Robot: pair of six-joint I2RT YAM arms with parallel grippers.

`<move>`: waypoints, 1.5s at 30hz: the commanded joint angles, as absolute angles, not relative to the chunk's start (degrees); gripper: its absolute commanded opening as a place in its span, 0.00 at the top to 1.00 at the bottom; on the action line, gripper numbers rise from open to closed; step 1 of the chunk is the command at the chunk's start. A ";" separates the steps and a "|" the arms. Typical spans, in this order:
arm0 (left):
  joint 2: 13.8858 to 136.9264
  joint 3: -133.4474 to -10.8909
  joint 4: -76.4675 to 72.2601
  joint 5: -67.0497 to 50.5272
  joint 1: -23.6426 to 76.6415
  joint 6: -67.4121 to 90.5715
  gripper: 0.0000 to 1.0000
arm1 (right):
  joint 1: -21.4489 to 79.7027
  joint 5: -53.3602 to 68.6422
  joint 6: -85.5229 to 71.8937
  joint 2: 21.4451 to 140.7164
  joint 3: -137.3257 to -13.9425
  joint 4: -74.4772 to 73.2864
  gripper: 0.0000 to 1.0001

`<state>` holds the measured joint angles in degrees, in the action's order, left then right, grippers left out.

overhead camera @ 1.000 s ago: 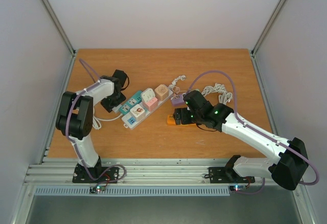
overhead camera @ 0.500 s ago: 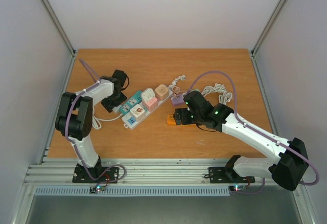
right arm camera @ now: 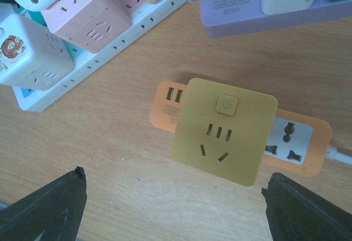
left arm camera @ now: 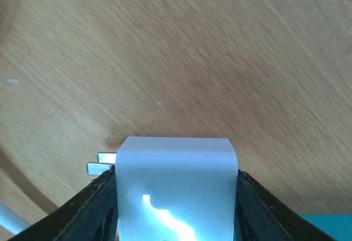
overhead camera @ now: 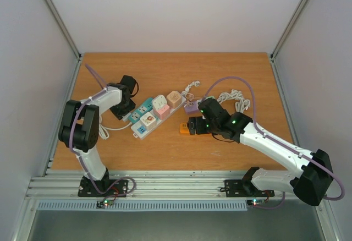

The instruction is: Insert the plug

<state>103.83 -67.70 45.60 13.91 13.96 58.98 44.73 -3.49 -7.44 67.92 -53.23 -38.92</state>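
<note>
Nearest the bases, the right gripper [overhead camera: 191, 124] hangs with its fingers spread wide and empty over the yellow adapter cube [right arm camera: 223, 136], which sits on the orange power strip [right arm camera: 300, 142]. Further out on the left, the left gripper [overhead camera: 120, 110] is clamped on the white plug [left arm camera: 176, 186], gripping its two flat sides. The plug is held over bare table [left arm camera: 220, 59], just beside the end of the teal power strip [overhead camera: 148, 114]. Its two metal prongs [left arm camera: 102, 163] project clear of the fingers. Assessment: the plug body is rigid, light and glossy, so it is likely to slip or twist under pushing force. The flat flanks are the correct hold. The prongs are thin and should stay untouched and squarely aligned. The purple strip [right arm camera: 264, 18] lies beyond.
</note>
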 commanded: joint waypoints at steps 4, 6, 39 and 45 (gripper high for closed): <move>93.71 -63.92 36.53 8.37 15.16 55.82 0.50 | 44.60 -1.50 -6.70 65.16 -51.78 -34.27 0.14; 91.46 -64.13 35.93 5.99 15.50 54.01 0.50 | 44.65 -0.68 -6.92 64.45 -51.33 -32.74 0.13; 67.75 -55.28 22.32 -14.94 30.48 70.95 0.47 | 50.73 6.51 -7.17 79.53 -61.61 -9.82 0.18; 65.35 -53.64 22.59 -15.15 30.65 73.19 0.47 | 50.98 5.12 -8.05 83.98 -63.06 -5.64 0.35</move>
